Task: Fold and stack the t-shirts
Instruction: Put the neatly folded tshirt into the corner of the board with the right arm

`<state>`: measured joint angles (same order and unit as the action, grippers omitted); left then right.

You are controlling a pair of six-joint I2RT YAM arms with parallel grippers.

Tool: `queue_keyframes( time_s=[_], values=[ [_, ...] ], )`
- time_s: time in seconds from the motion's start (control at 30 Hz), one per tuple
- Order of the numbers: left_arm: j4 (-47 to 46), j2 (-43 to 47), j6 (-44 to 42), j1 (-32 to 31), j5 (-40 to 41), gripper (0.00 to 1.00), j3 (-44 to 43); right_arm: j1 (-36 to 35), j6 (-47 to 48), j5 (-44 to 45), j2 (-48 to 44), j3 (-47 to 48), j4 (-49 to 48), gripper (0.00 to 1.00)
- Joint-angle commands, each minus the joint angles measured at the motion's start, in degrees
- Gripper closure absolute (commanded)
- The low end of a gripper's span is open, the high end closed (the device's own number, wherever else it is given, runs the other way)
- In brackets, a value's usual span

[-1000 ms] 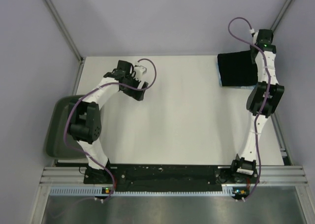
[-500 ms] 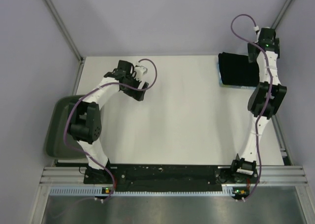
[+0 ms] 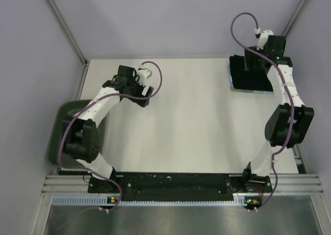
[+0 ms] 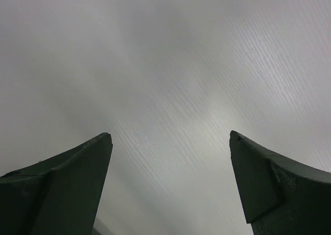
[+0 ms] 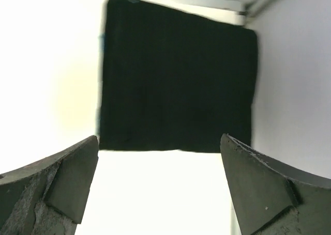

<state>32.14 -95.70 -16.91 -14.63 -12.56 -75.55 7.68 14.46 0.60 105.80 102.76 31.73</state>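
Observation:
The black t-shirt lies folded into a square at the table's far right corner. It fills the upper part of the right wrist view. A thin light blue edge shows under its near side, so the light blue shirt seems to lie beneath it; its letters are hidden. My right gripper hangs above the black shirt, open and empty. My left gripper is over the bare white table at the far left, open and empty.
A dark green tray sits off the table's left edge, beside the left arm. Grey walls and metal frame posts close in the table at the back and on both sides. The right arm's elbow is near the right edge.
My right gripper has swung left and now hangs over the black shirt, and its elbow has dropped toward me. My left gripper has shifted slightly left. The shirts have not moved.

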Motion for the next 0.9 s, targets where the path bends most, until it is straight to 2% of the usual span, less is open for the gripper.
queue_keyframes(
  time_s=[0.0,0.1,0.2,0.3,0.4,0.53,0.7,0.87],
  values=[
    [-6.11,7.97,-0.32,1.18,-1.15,0.01,5.67,-3.37,-5.57,-9.64,-12.0,-15.44,-11.4,0.01],
    [-10.59,11.93,-0.23,2.94,-2.03,0.01,11.37,-5.13,-8.65,-10.97,-20.17,-29.5,-19.48,0.01],
    [-16.74,15.71,0.82,5.66,-3.7,0.01,17.17,-7.33,-9.98,-8.52,-28.43,-42.51,-29.23,0.01],
    [-27.45,19.49,1.43,8.39,-2.48,0.01,25.24,-12.68,-7.26,-5.53,-34.94,-53.07,-38.03,0.01],
    [-39.75,23.09,3.01,11.02,-2.03,0.01,33.6,-13.57,-9.96,-5.43,-39.6,-60.46,-42.6,0.01],
    [-53.29,26.0,6.79,14.27,-4.66,0.01,43.18,-13.57,-12.26,-4.12,-46.19,-72.58,-53.24,0.01],
    [-71.21,26.36,10.41,17.62,-8.7,0.01,53.64,-13.57,-12.88,-1.75,-50.77,-82.27,-60.8,0.01],
    [-82.75,23.81,11.72,18.41,-11.52,0.01,58.41,-13.57,-13.67,-2.53,-52.01,-88.86,-66.95,0.01]
  ],
)
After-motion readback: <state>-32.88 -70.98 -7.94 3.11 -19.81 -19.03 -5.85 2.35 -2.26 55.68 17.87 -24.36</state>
